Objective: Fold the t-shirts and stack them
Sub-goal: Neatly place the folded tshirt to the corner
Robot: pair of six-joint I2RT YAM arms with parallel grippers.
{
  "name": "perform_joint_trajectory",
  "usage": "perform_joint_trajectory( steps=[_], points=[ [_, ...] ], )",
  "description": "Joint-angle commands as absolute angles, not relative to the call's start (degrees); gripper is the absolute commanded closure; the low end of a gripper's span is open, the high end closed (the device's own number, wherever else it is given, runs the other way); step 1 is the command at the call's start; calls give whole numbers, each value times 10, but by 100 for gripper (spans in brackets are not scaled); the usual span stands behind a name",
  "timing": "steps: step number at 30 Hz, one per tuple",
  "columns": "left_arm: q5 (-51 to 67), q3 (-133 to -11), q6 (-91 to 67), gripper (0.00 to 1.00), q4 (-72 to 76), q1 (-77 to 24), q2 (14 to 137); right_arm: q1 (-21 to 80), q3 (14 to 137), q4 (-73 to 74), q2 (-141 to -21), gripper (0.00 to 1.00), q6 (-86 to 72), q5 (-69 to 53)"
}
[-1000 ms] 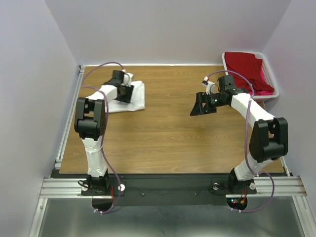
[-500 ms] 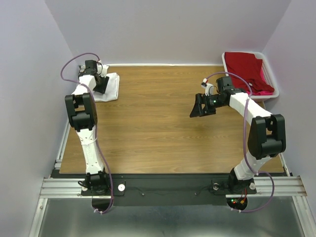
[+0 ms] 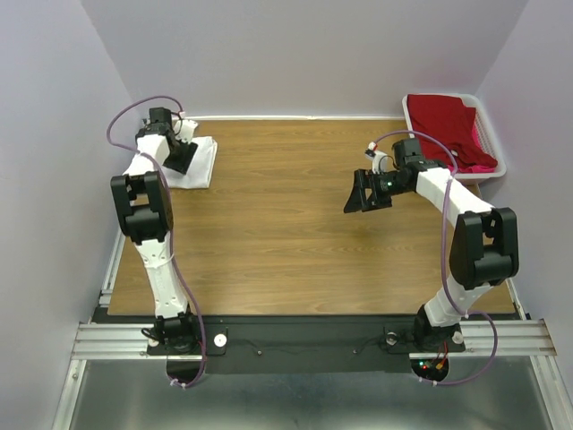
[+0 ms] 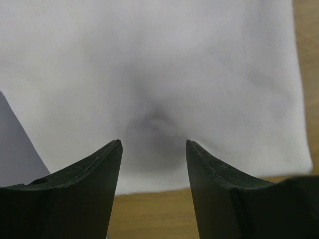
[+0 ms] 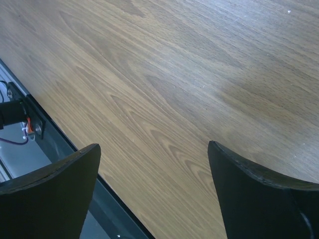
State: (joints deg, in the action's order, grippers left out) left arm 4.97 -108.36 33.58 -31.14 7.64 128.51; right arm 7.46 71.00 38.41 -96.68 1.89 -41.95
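The white t-shirt (image 3: 199, 163) lies folded flat at the table's far left corner. My left gripper (image 3: 181, 158) hovers over its left part. In the left wrist view the white t-shirt (image 4: 164, 69) fills the frame beyond the left gripper (image 4: 153, 143), which is open with nothing between its fingers. The deep red t-shirt (image 3: 441, 119) lies bunched in the basket, with a bit of the bright pink t-shirt (image 3: 482, 166) at its near edge. My right gripper (image 3: 362, 193) hangs open over bare wood right of centre. The right wrist view has only table beneath the right gripper (image 5: 153, 146).
The white plastic basket (image 3: 499, 167) sits at the far right corner against the wall. Grey walls close in the wooden table (image 3: 286, 242) on three sides. A metal rail (image 3: 121, 237) runs along the left edge, and the arm bases stand at the near edge.
My left arm swung left and slid the folded white t-shirt into the far left corner, then eased its jaws wider. The right arm barely moved.
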Motion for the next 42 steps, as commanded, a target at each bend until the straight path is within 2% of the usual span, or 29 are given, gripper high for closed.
perform_joint_trajectory(
  steps=[1, 8, 11, 19, 28, 42],
  points=[
    [96, -1050, 312, 32, -351, 80, 1130, 69, 739, 383, -933, 2, 18, -418],
    [113, -890, 297, 25, -337, 84, 1042, 69, 738, 383, -917, 0, 15, -414],
    [120, -836, 294, 19, -323, 89, 1029, 69, 737, 384, -913, 0, 15, -413],
    [126, -775, 267, 16, -280, 91, 1044, 69, 735, 383, -913, 0, 14, -416],
    [131, -810, 268, 16, -253, 97, 1131, 69, 729, 383, -918, 0, 20, -408],
    [165, -1006, 250, 16, -306, 107, 1262, 68, 733, 382, -939, 0, 25, -410]
  ],
)
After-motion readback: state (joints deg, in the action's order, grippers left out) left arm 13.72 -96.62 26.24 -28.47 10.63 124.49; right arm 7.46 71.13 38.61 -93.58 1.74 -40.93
